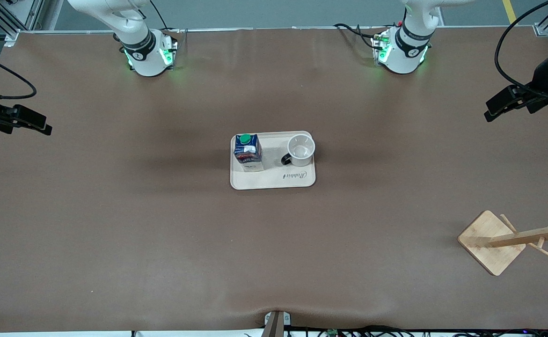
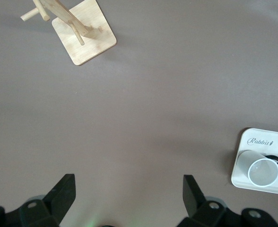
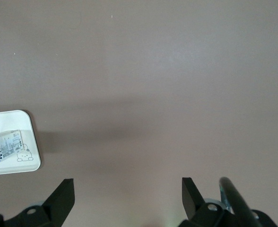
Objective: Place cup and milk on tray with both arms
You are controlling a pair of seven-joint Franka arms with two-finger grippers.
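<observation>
The cream tray (image 1: pixel 274 180) lies at the middle of the table. On it stand the dark-blue milk (image 1: pixel 248 150) with its green cap, toward the right arm's end, and the white cup (image 1: pixel 301 149) with its black handle, toward the left arm's end. My left gripper (image 1: pixel 496 108) hangs open and empty over bare table at the left arm's end. My right gripper (image 1: pixel 40 124) hangs open and empty over bare table at the right arm's end. The left wrist view shows its gripper (image 2: pixel 128 194), the tray (image 2: pixel 262 142) and the cup (image 2: pixel 263 171). The right wrist view shows its gripper (image 3: pixel 128 194), the tray's corner (image 3: pixel 11 120) and the milk (image 3: pixel 2 147).
A wooden rack (image 1: pixel 493 241) with a square base and pegs stands near the front camera at the left arm's end of the table; the left wrist view also shows the rack (image 2: pixel 84 35). Brown tabletop surrounds the tray. Black cables hang at both ends.
</observation>
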